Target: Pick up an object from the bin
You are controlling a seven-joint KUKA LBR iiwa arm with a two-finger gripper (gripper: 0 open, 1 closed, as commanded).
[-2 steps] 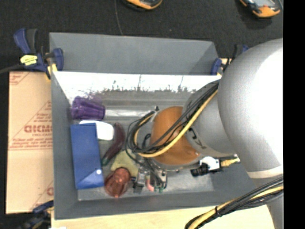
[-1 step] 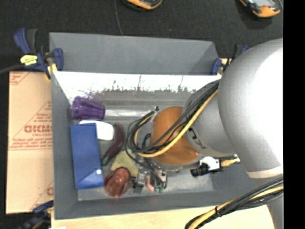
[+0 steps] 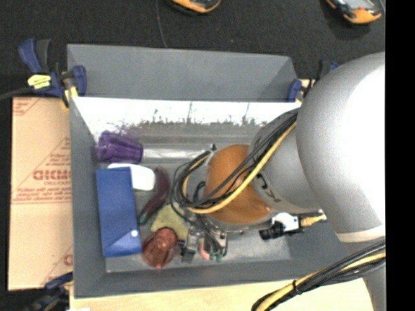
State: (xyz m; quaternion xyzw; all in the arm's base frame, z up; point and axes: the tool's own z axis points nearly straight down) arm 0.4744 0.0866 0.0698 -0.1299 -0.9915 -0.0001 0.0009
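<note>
I hang low in the grey bin (image 3: 194, 76), near its front wall and a little toward the view's right of the things. My fingers (image 3: 206, 246) point down under my orange cover (image 3: 233, 183) and its loop of cables. The wrist and cables hide too much, so I cannot tell whether they stand wide or narrow, or whether anything is between them. There is a small pink and green patch at the tip that I cannot make out. Nearest to me is a reddish-brown lumpy thing (image 3: 160, 246). It lies just beside me toward the view's left, close to the front wall, and looks rounded with no clear long axis. Behind it is a pale yellowish thing (image 3: 170, 218). Beyond that a dark purple long thing (image 3: 155, 196) runs slantwise from near me toward the bin's front left. A blue box (image 3: 117, 209) lies lengthwise along the left wall, with a white thing (image 3: 139, 177) at its far end and a purple ribbed cup (image 3: 118, 149) in the back left corner. I judge the reddish-brown lump to be the likeliest pick, since it is nearest, though others are close by. The coming move would need a short shift toward the view's left before closing. The risk is that the lump gets pushed against the blue box instead of gripped.
</note>
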